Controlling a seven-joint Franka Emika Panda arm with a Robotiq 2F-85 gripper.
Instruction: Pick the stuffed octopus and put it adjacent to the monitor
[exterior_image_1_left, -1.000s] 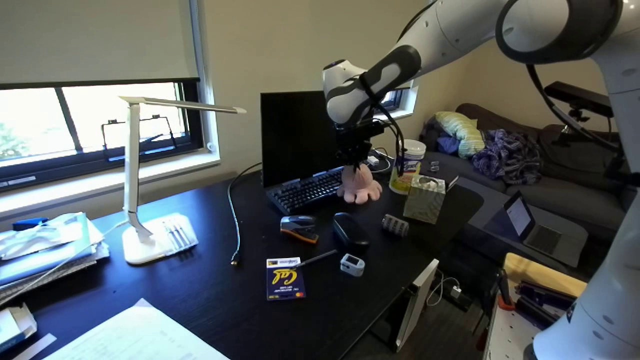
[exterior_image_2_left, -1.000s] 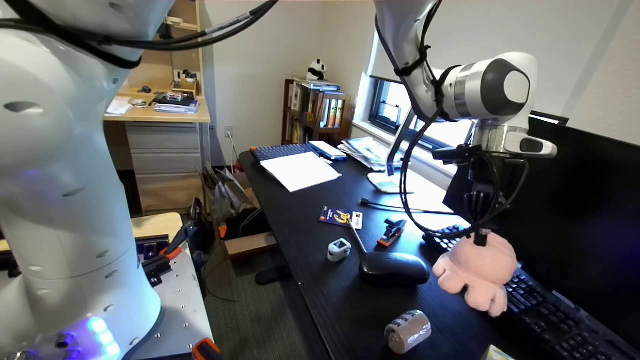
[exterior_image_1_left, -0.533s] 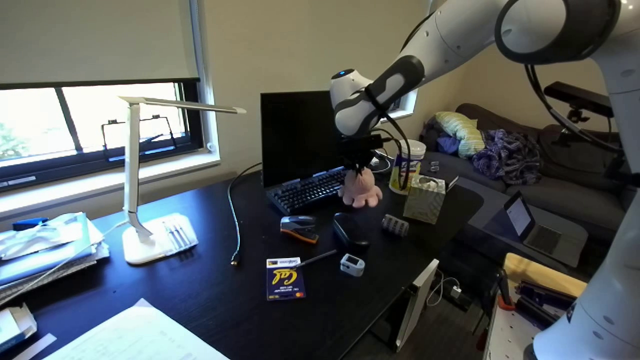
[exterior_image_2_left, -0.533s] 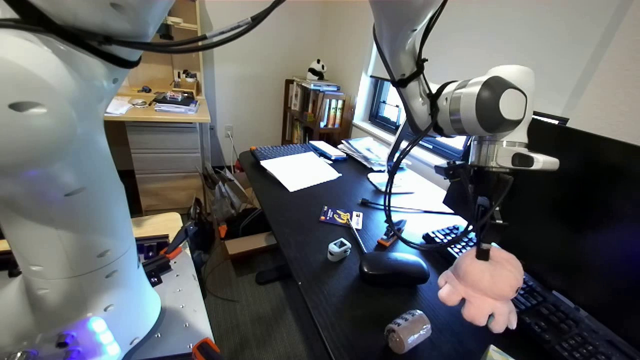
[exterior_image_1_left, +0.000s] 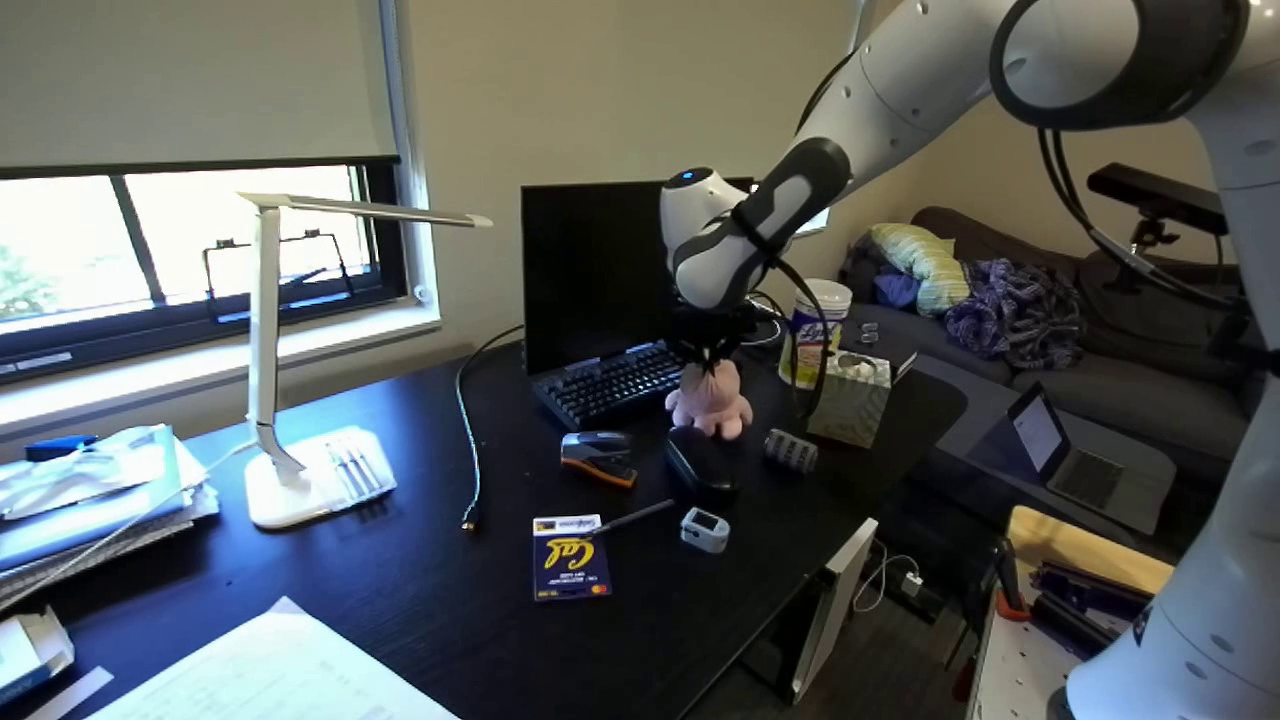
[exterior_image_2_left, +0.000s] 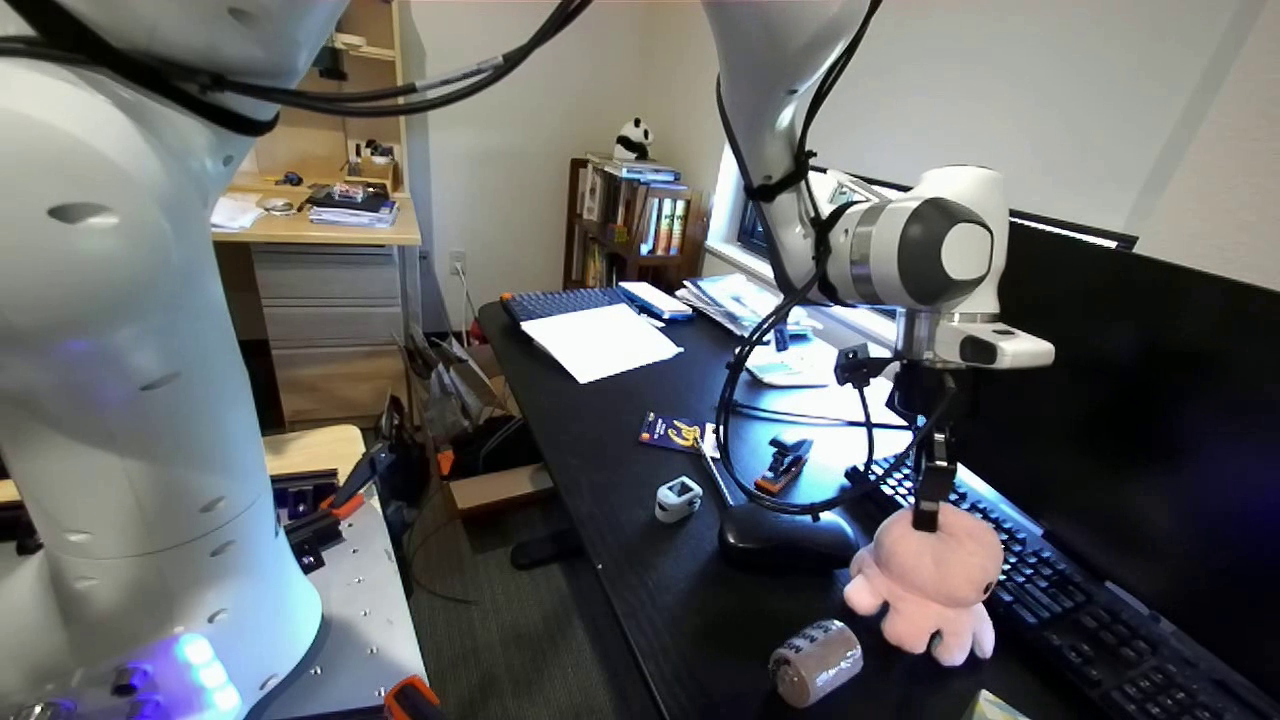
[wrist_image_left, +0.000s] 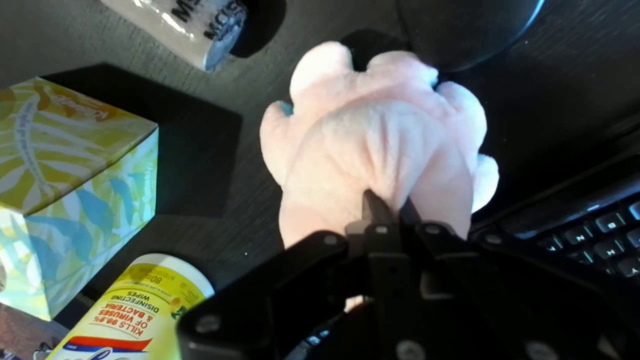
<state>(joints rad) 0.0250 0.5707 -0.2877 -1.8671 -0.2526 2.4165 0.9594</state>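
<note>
A desk lamp (exterior_image_1_left: 265, 330) is standing at the left in an exterior view, and to its right the monitor (exterior_image_1_left: 595, 270) is rising behind a keyboard (exterior_image_1_left: 608, 390). The stuffed octopus (exterior_image_1_left: 706, 402) is hanging or sitting on the near side of the keyboard, which is lying between it and the monitor; whether the legs are touching the desk (exterior_image_1_left: 450, 600) I cannot tell. A black case (exterior_image_1_left: 700, 468) is lying just nearer; farther right a wipes tub (exterior_image_1_left: 812, 335) and a tissue box (exterior_image_1_left: 855, 405) are standing.

The step in hand is, I judge, setting the octopus down. Doing it well means going straight down, keeping the legs between keyboard and case and propped on neither, and releasing only once they are bearing the weight. If a spot closer to the monitor is wanted, shifting should come before release.

In the wrist view the gripper (wrist_image_left: 389, 199) is clamping the crown of the head, its jaws nearly together on a fold, the plush puckering ahead of them.
</note>
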